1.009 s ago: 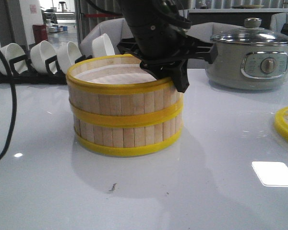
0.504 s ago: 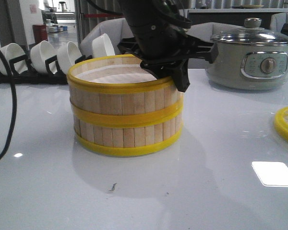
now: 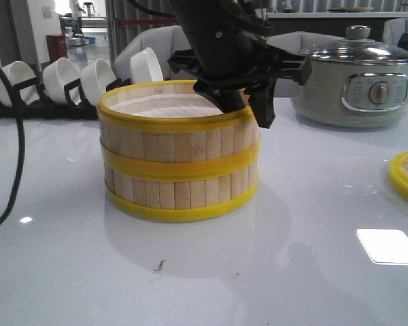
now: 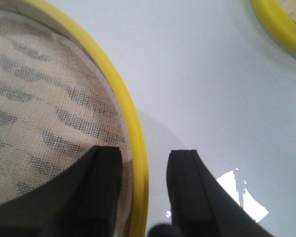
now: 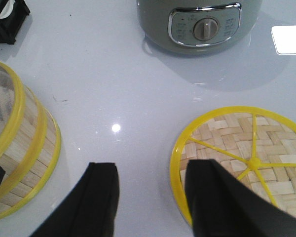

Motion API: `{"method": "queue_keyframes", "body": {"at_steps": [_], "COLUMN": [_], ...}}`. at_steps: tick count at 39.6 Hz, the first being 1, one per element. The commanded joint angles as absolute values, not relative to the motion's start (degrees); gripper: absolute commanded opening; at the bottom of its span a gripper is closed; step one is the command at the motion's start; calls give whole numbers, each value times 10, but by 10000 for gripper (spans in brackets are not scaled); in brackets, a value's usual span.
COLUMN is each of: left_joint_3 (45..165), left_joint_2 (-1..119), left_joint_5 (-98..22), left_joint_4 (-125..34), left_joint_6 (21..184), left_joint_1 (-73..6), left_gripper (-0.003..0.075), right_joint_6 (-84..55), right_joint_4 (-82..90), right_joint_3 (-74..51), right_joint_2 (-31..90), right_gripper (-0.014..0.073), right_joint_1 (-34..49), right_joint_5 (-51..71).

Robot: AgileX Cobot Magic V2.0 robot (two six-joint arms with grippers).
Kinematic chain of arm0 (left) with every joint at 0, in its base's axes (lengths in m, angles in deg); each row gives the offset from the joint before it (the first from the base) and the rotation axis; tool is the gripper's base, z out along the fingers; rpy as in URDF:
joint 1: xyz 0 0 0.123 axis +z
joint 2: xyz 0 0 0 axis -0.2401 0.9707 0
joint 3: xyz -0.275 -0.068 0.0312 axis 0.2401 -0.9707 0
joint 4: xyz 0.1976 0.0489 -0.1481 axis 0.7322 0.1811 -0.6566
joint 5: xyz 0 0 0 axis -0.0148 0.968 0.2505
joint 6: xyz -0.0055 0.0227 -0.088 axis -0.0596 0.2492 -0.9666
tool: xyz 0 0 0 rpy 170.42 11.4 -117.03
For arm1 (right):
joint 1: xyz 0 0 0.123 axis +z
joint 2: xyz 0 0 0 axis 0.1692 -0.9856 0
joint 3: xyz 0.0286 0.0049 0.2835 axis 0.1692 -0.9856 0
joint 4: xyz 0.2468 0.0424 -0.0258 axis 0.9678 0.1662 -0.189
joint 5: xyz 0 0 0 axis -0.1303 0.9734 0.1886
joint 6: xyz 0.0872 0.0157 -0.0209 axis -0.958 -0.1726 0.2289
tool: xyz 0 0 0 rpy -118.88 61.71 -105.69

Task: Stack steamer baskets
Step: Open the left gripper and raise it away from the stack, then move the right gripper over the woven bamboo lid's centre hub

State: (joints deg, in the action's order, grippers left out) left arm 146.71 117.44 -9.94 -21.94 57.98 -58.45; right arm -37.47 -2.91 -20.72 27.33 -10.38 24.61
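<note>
Baskets stood stacked two high near the middle of the table, the upper one seated squarely on the lower so that the yellow rims lined up. The left end effector hung at the stack's right rim with its jaws parted; in the left wrist view one finger sat inside the wall over the mesh liner and the other outside, the rim passing between them with daylight on both sides. It gripped nothing. The right end effector hovered well to the right, jaws wide and empty, high above the table and well clear of the woven lid, which lay flat on the table in front of the grey pot.

By my reading, the stacking of the two bodies was done and the release was the step in hand. Doing it well called for lifting the left end effector straight up, so that neither finger dragged on the rim and slid the top basket off centre. Only the lid appeared to remain. A clean pickup would mean pinching its yellow rim, not the weave, carrying it level, and lowering it centred over the stack once the left arm was clear of the opening. The bowls in the rack behind were well out of the way.
</note>
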Motion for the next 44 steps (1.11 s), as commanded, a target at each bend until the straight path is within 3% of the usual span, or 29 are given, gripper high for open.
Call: {"method": "queue_keyframes", "body": {"at_steps": [1,11,16,19,34,44], "left_joint_3": [1510,1596,1629,1637,1623,1485], "left_joint_2": [1123,1123,1122,1113,992,858], "left_joint_5": [-115,-58,-46,-47,-43,-88], "left_joint_4": [-221,-220,-219,-218,-218,-218], "left_joint_6": [579,579,579,578,566,566], "left_joint_1": [-585,-585,-578,-565,-409,-308], "left_gripper": [331,304,77,104,85,85], "right_joint_6": [-373,-373,-373,-373,-373,-373], "right_joint_4": [-29,-29,-29,-29,-29,-29], "right_joint_3": [-185,-185,-185,-185,-185,-185], "right_joint_2": [282,282,282,282,282,282], "right_gripper": [433,433,433,433,433,433], "right_joint_1": [-105,-105,-105,-105,-105,-105], "right_joint_5": [206,206,206,206,206,206]}}
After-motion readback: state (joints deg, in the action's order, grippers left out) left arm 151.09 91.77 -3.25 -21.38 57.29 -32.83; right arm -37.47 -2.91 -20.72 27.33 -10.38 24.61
